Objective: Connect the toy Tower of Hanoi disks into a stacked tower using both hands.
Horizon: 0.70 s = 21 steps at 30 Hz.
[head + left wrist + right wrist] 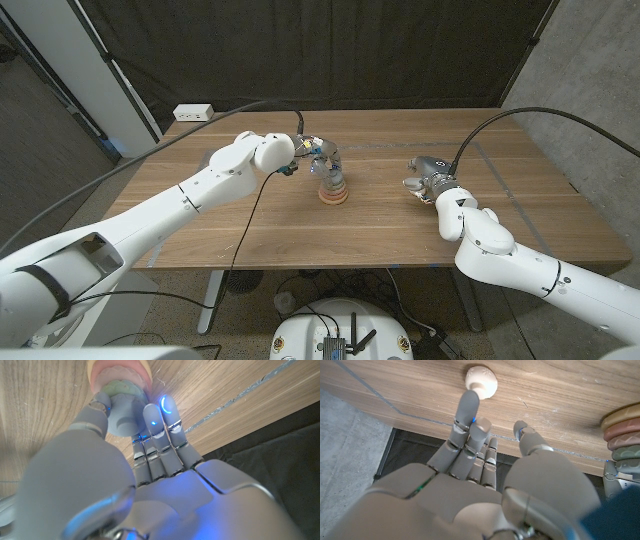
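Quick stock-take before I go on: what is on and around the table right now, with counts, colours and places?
Disk stack: one, orange base then pink, green and grey disks, mid-table.
Small piece: one, cream, rounded, on the table at the right hand's fingertips.
Table: one, wooden.
Power strip: one, white, far left corner of the table.
Curtain: one, black, behind the table.
Left hand: one, grey, fingers on the top grey disk of the stack.
Right hand: one, grey, right of the stack, fingers apart, one fingertip at the small piece.
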### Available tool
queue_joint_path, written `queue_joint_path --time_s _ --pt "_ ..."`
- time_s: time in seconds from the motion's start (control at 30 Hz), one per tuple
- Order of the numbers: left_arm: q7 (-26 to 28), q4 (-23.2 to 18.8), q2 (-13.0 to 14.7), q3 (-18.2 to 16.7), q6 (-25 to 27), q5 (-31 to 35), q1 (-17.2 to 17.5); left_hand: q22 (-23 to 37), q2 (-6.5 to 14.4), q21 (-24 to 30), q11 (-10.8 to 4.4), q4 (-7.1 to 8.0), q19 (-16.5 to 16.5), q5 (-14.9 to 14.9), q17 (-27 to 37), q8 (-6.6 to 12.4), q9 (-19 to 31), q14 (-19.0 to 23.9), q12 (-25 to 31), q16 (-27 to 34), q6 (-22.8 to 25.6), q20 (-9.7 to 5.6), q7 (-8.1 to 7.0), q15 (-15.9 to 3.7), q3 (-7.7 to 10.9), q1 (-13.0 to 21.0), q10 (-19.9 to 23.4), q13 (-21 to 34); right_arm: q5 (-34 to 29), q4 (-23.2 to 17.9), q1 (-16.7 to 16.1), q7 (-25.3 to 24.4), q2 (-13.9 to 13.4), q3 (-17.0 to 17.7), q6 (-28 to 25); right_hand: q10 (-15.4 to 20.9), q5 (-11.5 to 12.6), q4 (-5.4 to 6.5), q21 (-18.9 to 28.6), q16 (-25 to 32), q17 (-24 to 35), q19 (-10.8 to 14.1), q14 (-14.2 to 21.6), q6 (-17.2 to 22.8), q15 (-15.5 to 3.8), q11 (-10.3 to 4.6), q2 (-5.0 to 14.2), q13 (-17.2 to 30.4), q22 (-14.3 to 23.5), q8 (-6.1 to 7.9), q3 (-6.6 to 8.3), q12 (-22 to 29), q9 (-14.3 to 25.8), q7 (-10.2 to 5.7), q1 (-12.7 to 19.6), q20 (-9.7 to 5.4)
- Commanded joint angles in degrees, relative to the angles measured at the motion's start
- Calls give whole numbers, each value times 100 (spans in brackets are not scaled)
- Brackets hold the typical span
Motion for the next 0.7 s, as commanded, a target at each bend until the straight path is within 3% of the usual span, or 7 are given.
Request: queue_joint_path --time_s 0.03,0.43,0.7 --pt "-59 89 -65 96 -26 28 -49 25 184 21 -476 43 -11 28 17 19 29 9 2 12 57 -814 3 -508 12 181 512 8 62 -44 -59 -47 -45 29 -34 25 26 2 0 26 17 -4 26 17 -95 16 25 28 4 -3 51 -4 30 34 -40 -306" --pt "-25 10 -43 72 57 38 16 22 146 16 -472 60 -11 21 24 -21 30 10 -32 14 -21 -808 -20 -508 -34 131 466 4 104 -116 -96 -99 -102 49 -35 35 29 -1 -2 17 6 -3 13 25 -95 20 27 26 2 -2 56 -2 30 32 -46 -306" --pt "-184 5 -29 131 35 93 -59 18 95 -3 -405 88 -49 8 1 -114 21 -21 -139 -16 -285 -808 7 -506 -106 26 135 2 192 -171 -142 -104 -121 101 -23 37 30 -4 3 26 11 6 24 27 -96 20 29 21 5 -3 56 -7 30 29 -50 -306"
